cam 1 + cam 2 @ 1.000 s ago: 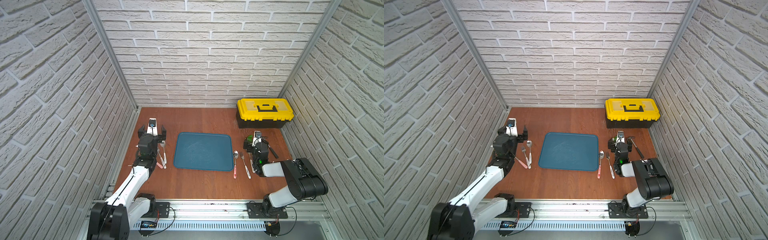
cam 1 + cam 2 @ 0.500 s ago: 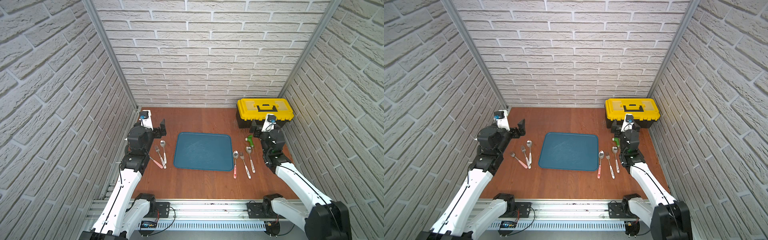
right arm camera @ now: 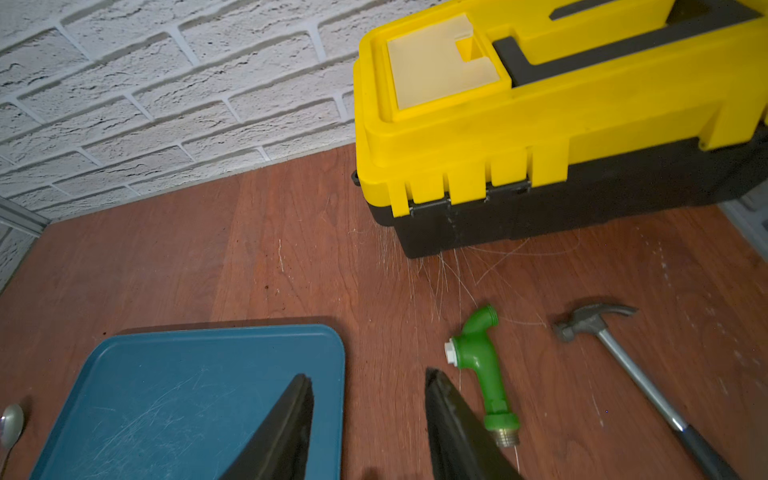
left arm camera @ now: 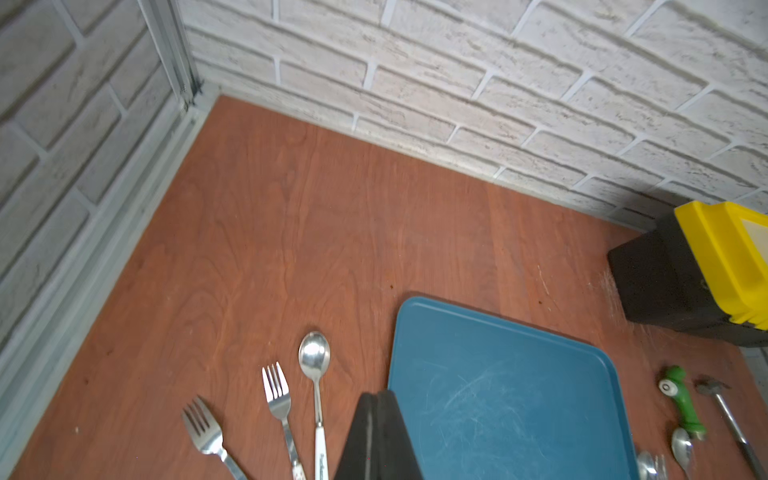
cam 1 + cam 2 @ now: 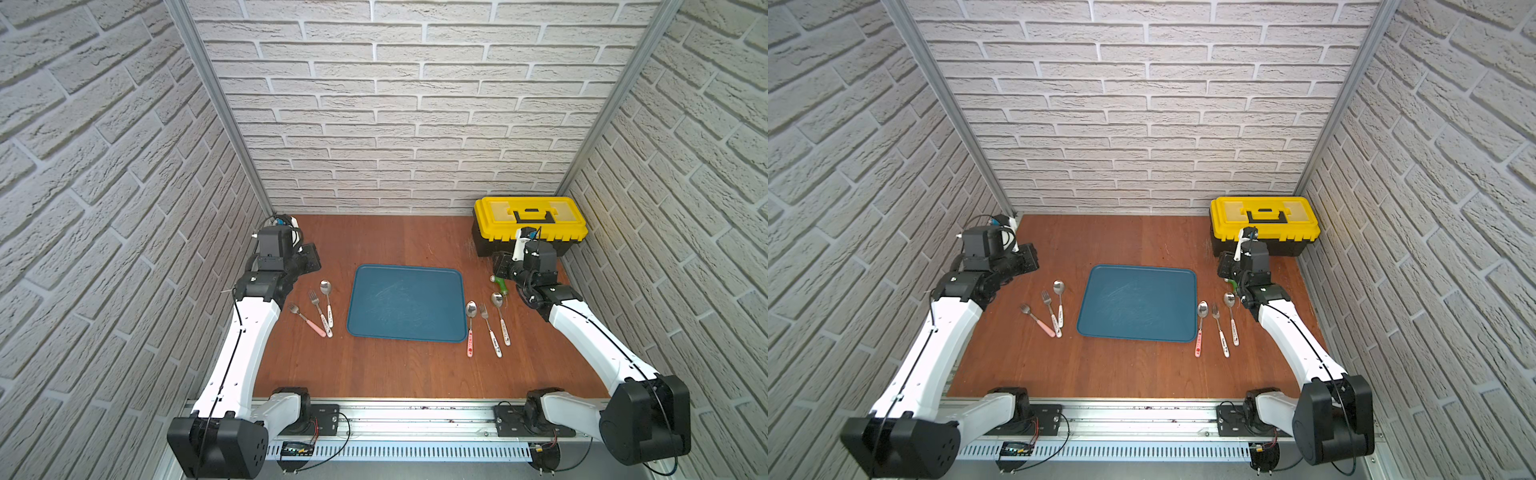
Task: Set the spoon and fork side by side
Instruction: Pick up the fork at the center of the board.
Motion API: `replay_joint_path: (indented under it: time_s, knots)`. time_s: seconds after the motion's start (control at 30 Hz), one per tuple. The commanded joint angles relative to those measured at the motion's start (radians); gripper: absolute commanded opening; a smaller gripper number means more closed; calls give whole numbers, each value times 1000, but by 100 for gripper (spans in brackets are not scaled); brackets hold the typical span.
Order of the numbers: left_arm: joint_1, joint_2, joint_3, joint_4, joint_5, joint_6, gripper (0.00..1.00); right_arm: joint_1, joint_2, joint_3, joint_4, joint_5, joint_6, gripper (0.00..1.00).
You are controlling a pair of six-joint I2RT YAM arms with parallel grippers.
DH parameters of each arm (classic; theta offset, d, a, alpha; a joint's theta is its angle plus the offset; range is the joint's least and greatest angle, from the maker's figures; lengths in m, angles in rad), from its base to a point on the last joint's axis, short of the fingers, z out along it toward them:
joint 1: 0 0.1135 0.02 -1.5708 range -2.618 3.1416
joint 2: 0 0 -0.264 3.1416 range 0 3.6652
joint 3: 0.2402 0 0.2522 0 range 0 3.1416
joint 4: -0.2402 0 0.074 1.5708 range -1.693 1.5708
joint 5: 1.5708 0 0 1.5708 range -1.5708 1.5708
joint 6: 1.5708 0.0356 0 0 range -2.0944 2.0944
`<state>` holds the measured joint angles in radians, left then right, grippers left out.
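L pincer (image 4: 376, 399) is clenched, fingers pressed flat together w/ nothing btw them. It hangs above the bench (image 5: 395, 365) toward the back left corner, apart from the cutlery. R pincer (image 3: 368, 374) is released, jaws apart and empty, raised in front of the toolbox (image 5: 530, 226).

The toolbox, yellow lid on black base, sits shut in the back right corner. A blue tray (image 5: 405, 303) lies bare at mid-bench. The hammer (image 3: 623, 365) lies near the right edge in front of the toolbox, w/ a green nozzle (image 3: 484, 370) just beside it on the tray side.

Cutlery is in 2 groups, all flat on the bench w/ heads toward the back edge.

- **Btw tray and left edge:** a white-handled spoon (image 5: 327, 301) lies nearest the tray. A white-handled fork (image 5: 319, 309) lies right alongside it, their handle ends meeting or nearly so. A pink-handled fork (image 5: 306, 319) is angled further out, its handle end near the same spot.
- **Btw tray and right edge:** a red-handled spoon (image 5: 470, 326) lies just beside the tray, then a 2nd white fork (image 5: 489, 328), then a 2nd white spoon (image 5: 500, 316). These 3 are roughly parallel, none touching.
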<state>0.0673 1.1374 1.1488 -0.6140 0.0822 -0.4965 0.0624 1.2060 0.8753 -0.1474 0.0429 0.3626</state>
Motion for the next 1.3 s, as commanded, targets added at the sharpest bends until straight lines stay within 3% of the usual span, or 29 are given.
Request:
replay_joint_path:
  time_s: [0.0, 0.07, 0.17, 0.23, 0.27, 0.33, 0.4, 0.5, 0.53, 0.57, 0.63, 0.67, 0.73, 0.77, 1.0, 1.07, 1.1, 1.13, 1.2, 1.27]
  knots:
    - [11, 22, 31, -142, -8, -149, 0, 3, -41, 27, -65, 48, 38, 65]
    - [13, 15, 28, -143, 22, -225, 0, 5, -44, 31, -73, 36, 32, 67]
    - [112, 28, -28, -31, 365, -274, 0, 5, -38, 44, -99, -19, -28, 49]
    - [155, 43, -127, 90, 492, -350, 0, 8, -20, 66, -123, -75, -61, 45]
    - [158, 65, -147, 82, 497, -369, 0, 7, -8, 74, -133, -92, -63, 44]
    - [140, 132, -98, -68, 447, -300, 0, 7, 6, 83, -150, -97, -62, 43]
    - [70, 174, -22, -254, 244, -211, 0, 7, 8, 83, -153, -101, -67, 44]
    - [-1, 217, -2, -363, 148, -182, 47, 6, 3, 74, -138, -102, -63, 44]
    - [-13, 226, -5, -390, 110, -184, 59, 7, 2, 73, -136, -97, -64, 44]
    - [-18, 234, -11, -410, 70, -193, 62, 7, 3, 73, -139, -93, -65, 44]
    - [-20, 248, -28, -450, -6, -236, 61, 7, 4, 72, -142, -86, -67, 44]
    - [-23, 254, -33, -474, -44, -263, 53, 8, 4, 69, -141, -83, -66, 45]
    - [-27, 262, -63, -486, -80, -304, 13, 6, 9, 65, -139, -81, -64, 45]
    - [-25, 263, -82, -487, -83, -334, 0, 7, 12, 66, -142, -82, -66, 45]
    - [-11, 261, -203, -277, 65, -297, 0, 6, 18, 68, -143, -94, -63, 44]
    - [-10, 300, -186, -275, 56, -257, 17, 7, 20, 68, -143, -96, -64, 44]
    - [-8, 319, -177, -275, 52, -238, 15, 7, 21, 69, -141, -97, -63, 44]
    - [-7, 338, -170, -276, 41, -225, 20, 7, 24, 67, -140, -98, -63, 44]
    - [-1, 366, -157, -286, 7, -210, 47, 7, 29, 68, -141, -104, -64, 44]
    - [17, 384, -155, -284, -8, -200, 54, 7, 33, 68, -143, -109, -64, 44]
